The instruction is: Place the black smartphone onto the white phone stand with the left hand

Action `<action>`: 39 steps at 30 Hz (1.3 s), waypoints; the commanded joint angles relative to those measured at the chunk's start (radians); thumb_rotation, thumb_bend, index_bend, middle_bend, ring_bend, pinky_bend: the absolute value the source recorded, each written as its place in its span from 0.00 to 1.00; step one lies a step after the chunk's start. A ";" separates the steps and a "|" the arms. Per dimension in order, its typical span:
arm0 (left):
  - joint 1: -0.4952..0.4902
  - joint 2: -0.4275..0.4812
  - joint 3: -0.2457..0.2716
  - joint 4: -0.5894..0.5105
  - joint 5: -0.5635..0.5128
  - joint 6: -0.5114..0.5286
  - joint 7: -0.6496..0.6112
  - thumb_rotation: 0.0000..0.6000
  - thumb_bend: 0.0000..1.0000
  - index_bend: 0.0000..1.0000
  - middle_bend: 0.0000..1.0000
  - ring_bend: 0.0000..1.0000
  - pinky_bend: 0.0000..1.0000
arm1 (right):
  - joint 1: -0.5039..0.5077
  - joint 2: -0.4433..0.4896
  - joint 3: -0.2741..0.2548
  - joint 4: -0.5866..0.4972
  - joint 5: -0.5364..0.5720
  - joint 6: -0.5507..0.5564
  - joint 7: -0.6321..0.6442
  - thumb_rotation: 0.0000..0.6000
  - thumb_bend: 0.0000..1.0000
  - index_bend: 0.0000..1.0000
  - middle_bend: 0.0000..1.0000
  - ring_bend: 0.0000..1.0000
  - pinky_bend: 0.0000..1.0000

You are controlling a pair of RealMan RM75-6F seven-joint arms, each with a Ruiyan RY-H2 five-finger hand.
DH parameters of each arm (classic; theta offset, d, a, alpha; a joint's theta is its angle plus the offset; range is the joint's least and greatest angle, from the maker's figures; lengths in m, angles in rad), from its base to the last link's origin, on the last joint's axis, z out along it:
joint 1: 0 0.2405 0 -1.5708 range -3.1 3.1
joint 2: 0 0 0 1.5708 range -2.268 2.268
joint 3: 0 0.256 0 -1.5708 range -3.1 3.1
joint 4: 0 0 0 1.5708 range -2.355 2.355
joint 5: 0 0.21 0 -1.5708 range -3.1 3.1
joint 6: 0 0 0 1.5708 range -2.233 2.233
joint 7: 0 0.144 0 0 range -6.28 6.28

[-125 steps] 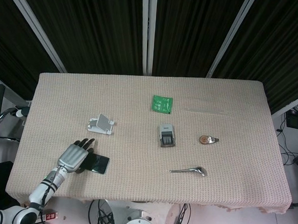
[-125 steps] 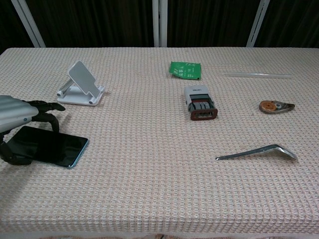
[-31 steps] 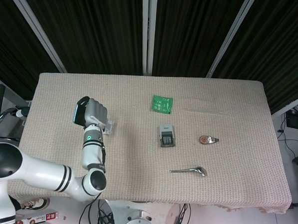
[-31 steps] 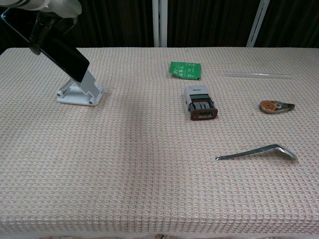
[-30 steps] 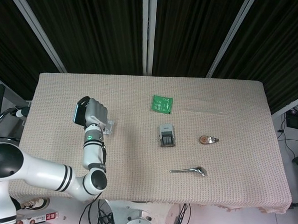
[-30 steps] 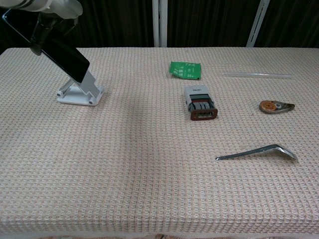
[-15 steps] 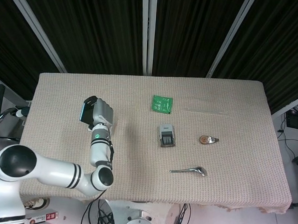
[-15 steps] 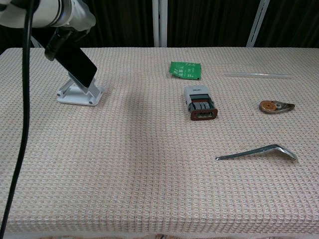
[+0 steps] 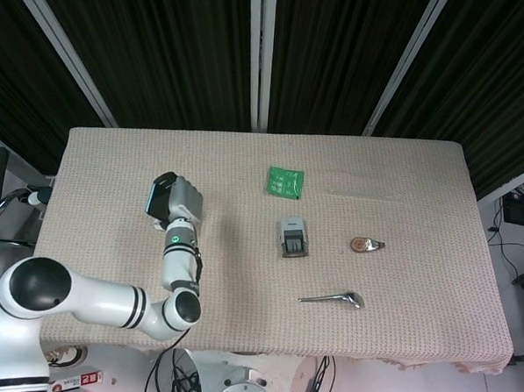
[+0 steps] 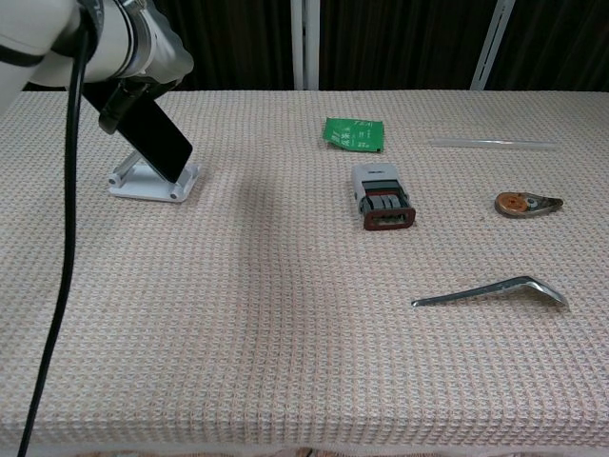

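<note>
At far left, the left hand [image 10: 143,57] grasps the flat black smartphone [image 10: 150,133] by its upper end, its long axis sloping down to the right, lower edge at the cradle of the white folding plastic phone stand [image 10: 152,181]. A second ago it hung higher and further left. The right hand is unseen.
</note>
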 commanded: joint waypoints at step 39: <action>0.050 -0.004 0.075 0.029 0.134 -0.132 -0.026 1.00 0.33 0.65 0.63 0.54 0.47 | -0.011 0.023 0.000 -0.026 0.000 0.002 -0.024 1.00 0.32 0.00 0.00 0.00 0.00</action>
